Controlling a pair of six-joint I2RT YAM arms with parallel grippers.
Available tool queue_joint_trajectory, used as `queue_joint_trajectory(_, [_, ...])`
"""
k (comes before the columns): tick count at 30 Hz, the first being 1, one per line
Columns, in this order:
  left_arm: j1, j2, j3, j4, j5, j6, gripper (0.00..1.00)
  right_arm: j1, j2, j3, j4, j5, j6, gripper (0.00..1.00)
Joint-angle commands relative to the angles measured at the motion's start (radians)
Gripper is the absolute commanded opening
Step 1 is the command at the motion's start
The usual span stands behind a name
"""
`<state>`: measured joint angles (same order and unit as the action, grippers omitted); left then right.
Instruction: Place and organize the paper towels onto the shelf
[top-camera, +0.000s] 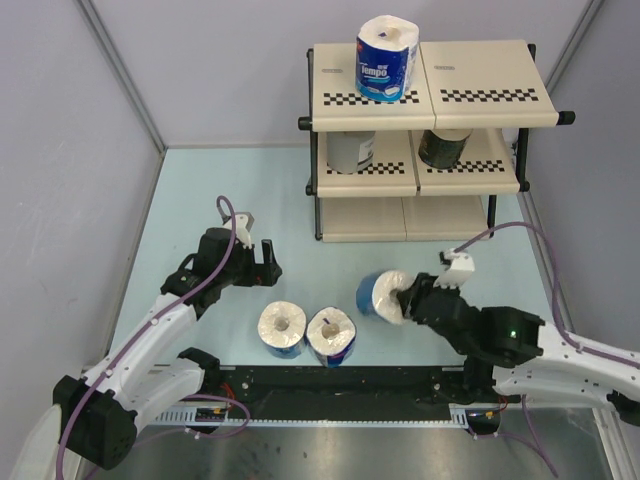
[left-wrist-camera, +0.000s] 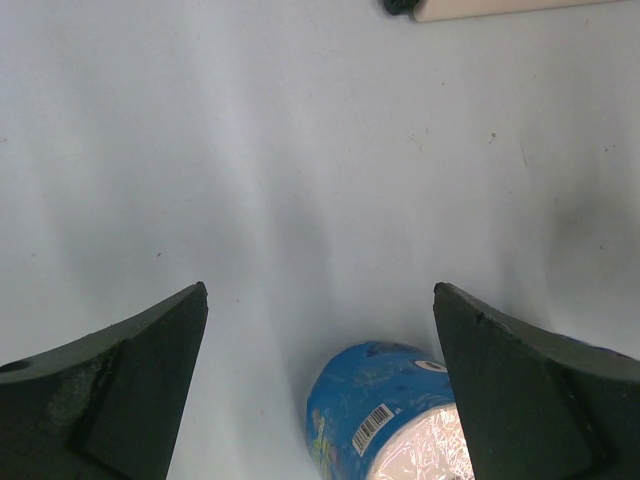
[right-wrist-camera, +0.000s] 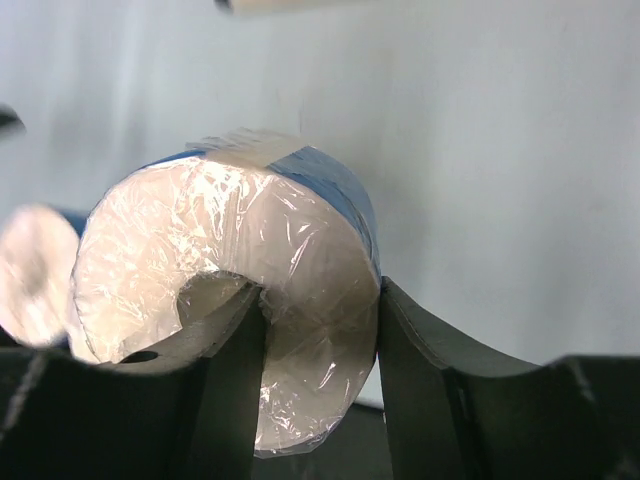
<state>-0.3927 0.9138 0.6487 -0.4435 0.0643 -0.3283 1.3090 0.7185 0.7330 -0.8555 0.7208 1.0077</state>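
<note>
A blue-wrapped paper towel roll (top-camera: 383, 296) is held on its side above the table. My right gripper (top-camera: 410, 298) is shut on this roll (right-wrist-camera: 230, 230), one finger (right-wrist-camera: 235, 350) inside the core and the other against the outer wall. Two more blue-wrapped rolls (top-camera: 282, 328) (top-camera: 331, 335) stand upright near the front edge. The shelf (top-camera: 480, 95) holds a blue roll (top-camera: 385, 58) on its top tier, with a grey roll (top-camera: 350, 152) and a dark roll (top-camera: 443, 147) on the middle tier. My left gripper (top-camera: 255, 250) hovers open above the table, holding nothing, with a blue roll (left-wrist-camera: 385, 410) below it.
Grey walls close in the table on the left, back and right. The shelf's black frame legs (top-camera: 318, 215) stand on the table at the back. A black rail (top-camera: 340, 380) with both arm bases runs along the front edge.
</note>
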Motion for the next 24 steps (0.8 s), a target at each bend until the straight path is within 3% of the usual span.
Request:
queue_joint_trajectory(1, [-0.008, -0.012, 0.028, 0.012, 0.006, 0.015, 1.0, -0.169, -0.048, 0.026, 0.294, 0.197, -0.246, 0.2])
queue_joint_trajectory(3, [-0.008, -0.01, 0.028, 0.012, 0.008, 0.015, 1.0, -0.32, -0.024, 0.025, 0.404, 0.114, -0.351, 0.21])
queue_joint_trajectory(6, [-0.009, -0.012, 0.029, 0.012, 0.009, 0.014, 1.0, -0.523, 0.05, 0.025, 0.498, -0.03, -0.38, 0.2])
queue_joint_trajectory(10, [-0.009, -0.013, 0.028, 0.014, 0.009, 0.012, 1.0, -0.677, 0.143, 0.025, 0.637, -0.184, -0.432, 0.18])
queue_joint_trajectory(15, [-0.011, -0.012, 0.028, 0.012, 0.017, 0.014, 1.0, -0.732, 0.257, 0.025, 0.87, -0.259, -0.503, 0.18])
queue_joint_trajectory(24, [-0.015, -0.018, 0.026, 0.014, 0.009, 0.011, 1.0, -0.786, 0.444, 0.023, 1.058, -0.27, -0.475, 0.18])
